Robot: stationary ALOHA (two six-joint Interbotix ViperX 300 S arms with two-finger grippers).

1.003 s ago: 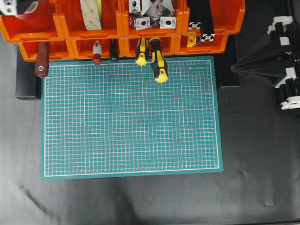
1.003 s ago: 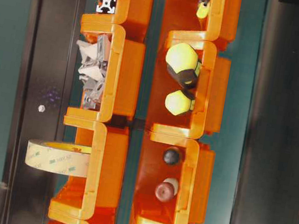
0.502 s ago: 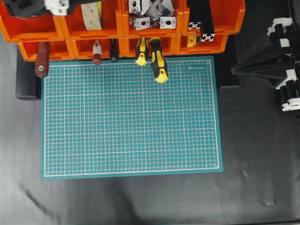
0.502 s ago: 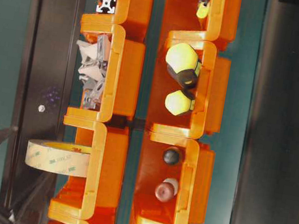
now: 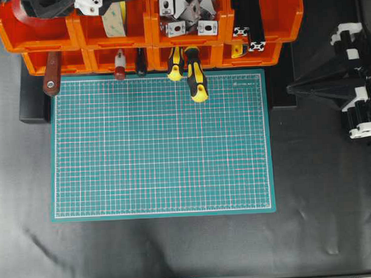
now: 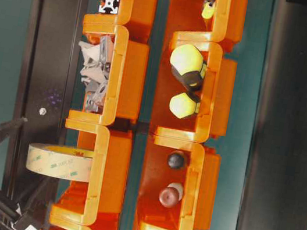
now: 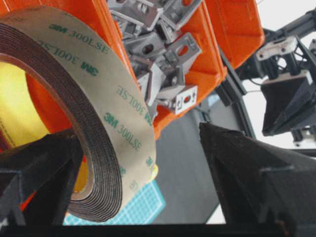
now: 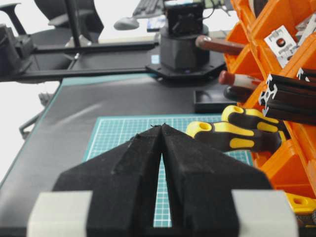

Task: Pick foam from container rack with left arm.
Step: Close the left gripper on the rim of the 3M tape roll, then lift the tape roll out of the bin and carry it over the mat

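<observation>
My left gripper (image 7: 143, 197) is at the container rack (image 5: 78, 33), jaws spread wide w/ the foam (image 7: 94, 113) standing on edge between them, nothing clamped yet. Foam sits in the rack's back row, second bin from the left end. Reach looks done; closing, lifting out are left. Tight room: orange bin wall beside one finger. Right gripper (image 8: 162, 148) closed, parked at the bench's right edge.

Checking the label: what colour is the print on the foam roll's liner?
Green lettering on cream-beige foam, clearest in the left wrist view.
</observation>
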